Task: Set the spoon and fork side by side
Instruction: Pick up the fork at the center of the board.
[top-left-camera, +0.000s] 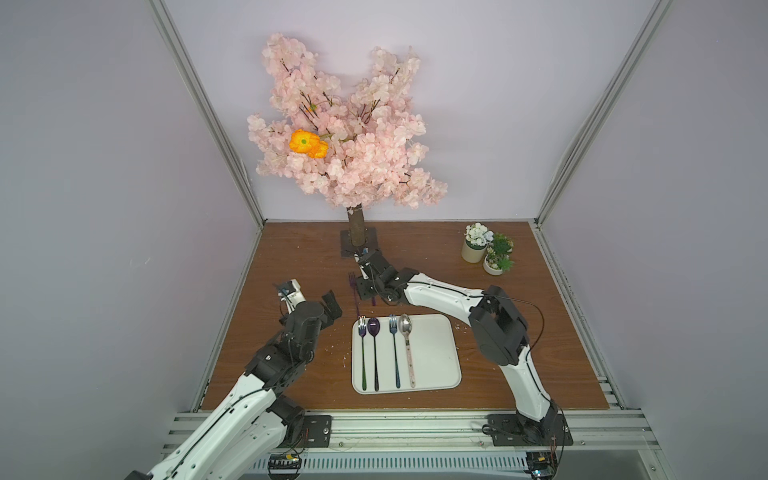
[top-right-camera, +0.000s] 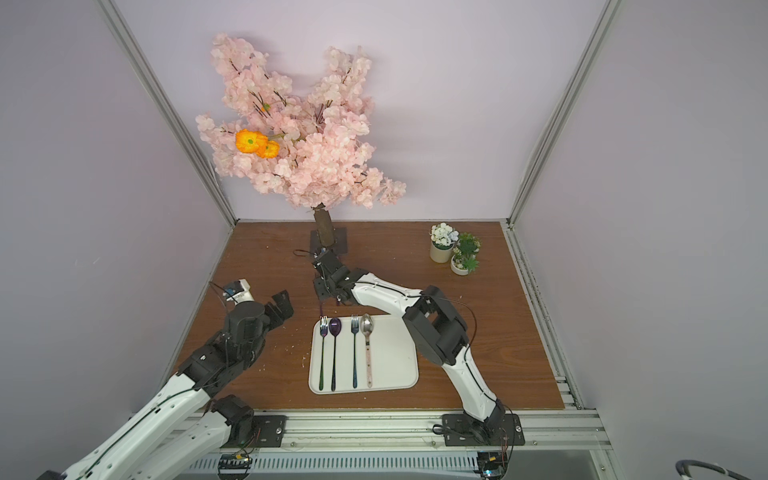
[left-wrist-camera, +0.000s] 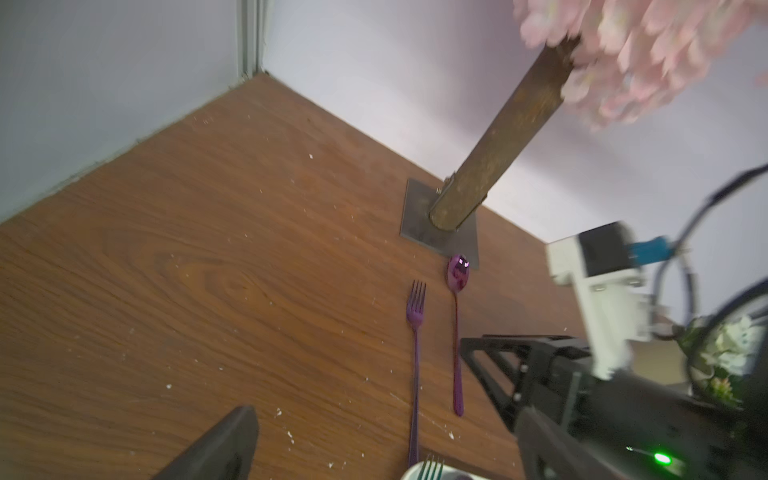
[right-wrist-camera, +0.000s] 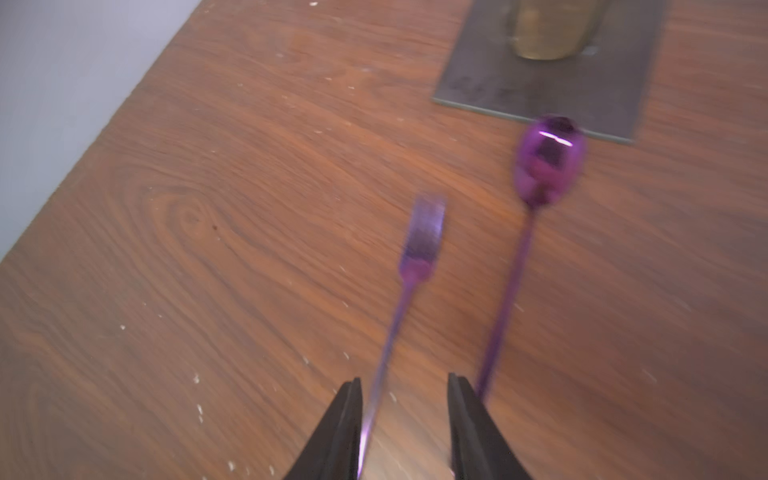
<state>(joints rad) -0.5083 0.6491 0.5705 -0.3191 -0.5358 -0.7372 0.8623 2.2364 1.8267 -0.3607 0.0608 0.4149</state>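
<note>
While the left gripper hangs wide open at ten o'clock from the tray, the right gripper holds its jaws apart astride the fork handle; at eleven, fork and spoon lie parallel on the table, spoon bowl overlapping the base plate.

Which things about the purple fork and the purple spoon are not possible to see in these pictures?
- Purple metal spoon: in both top views the right gripper covers nearly all of it.
- Purple metal fork: blurred in the right wrist view; whether a finger touches its handle, I cannot tell.
- White tray: cut off by the left wrist view's edge.
</note>
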